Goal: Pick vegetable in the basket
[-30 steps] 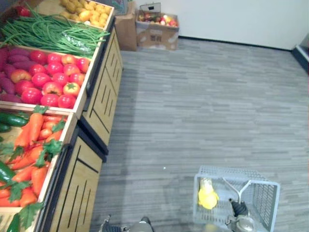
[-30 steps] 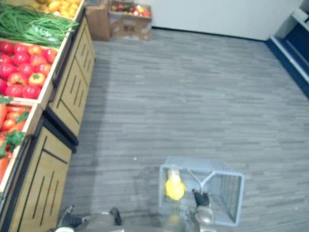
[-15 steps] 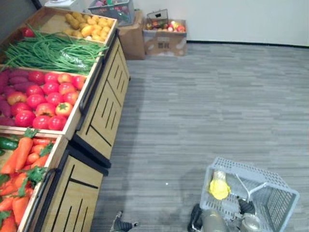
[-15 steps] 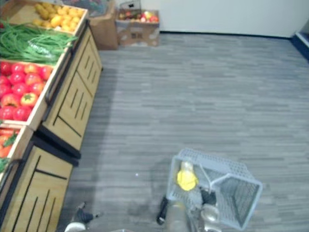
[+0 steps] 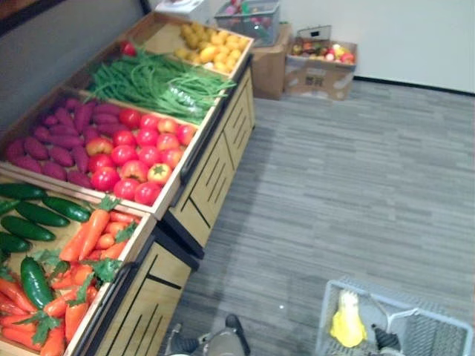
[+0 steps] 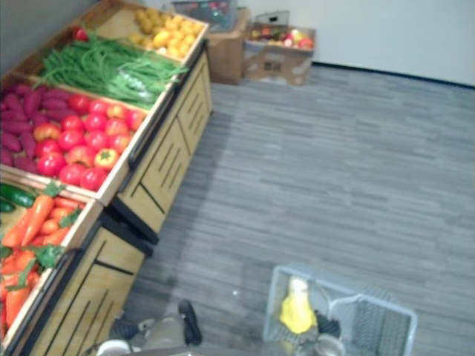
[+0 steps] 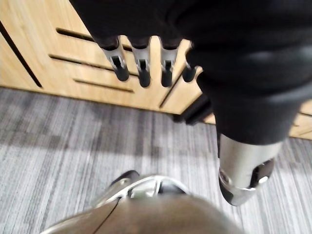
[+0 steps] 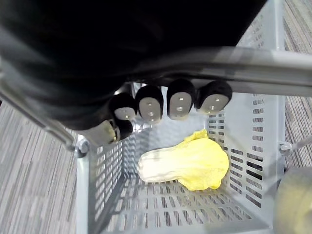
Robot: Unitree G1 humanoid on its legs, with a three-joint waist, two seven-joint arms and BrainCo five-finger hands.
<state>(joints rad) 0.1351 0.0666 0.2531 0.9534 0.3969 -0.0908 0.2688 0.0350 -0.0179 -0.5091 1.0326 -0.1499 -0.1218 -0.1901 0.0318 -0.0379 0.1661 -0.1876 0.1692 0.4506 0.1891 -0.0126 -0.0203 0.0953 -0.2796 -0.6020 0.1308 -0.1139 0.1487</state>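
A grey plastic basket (image 5: 335, 291) hangs low at my right side over the floor. A pale yellow cabbage (image 8: 190, 163) lies inside it, against one wall. My right hand (image 8: 179, 101) is shut on the basket's grey handle (image 8: 253, 68), dark fingertips curled under the bar. My left hand (image 7: 141, 68) hangs open with nothing in it, in front of the stand's slotted wooden panel (image 7: 44, 58). On the stand to my left lie carrots (image 5: 89, 237), cucumbers (image 5: 41, 213), tomatoes (image 5: 141, 152), purple sweet potatoes (image 5: 59, 141) and green beans (image 5: 163, 81).
The wooden stand (image 5: 215, 178) runs along the left, with a bin of yellow produce (image 5: 208, 41) at its far end. A cardboard box of fruit (image 5: 323, 63) and a second grey basket (image 5: 249, 15) stand by the back wall. Grey carpet (image 5: 356, 185) spreads to the right.
The whole picture has shifted right, so more of the stand shows: the camera moved. The basket with the cabbage stays in my right hand.
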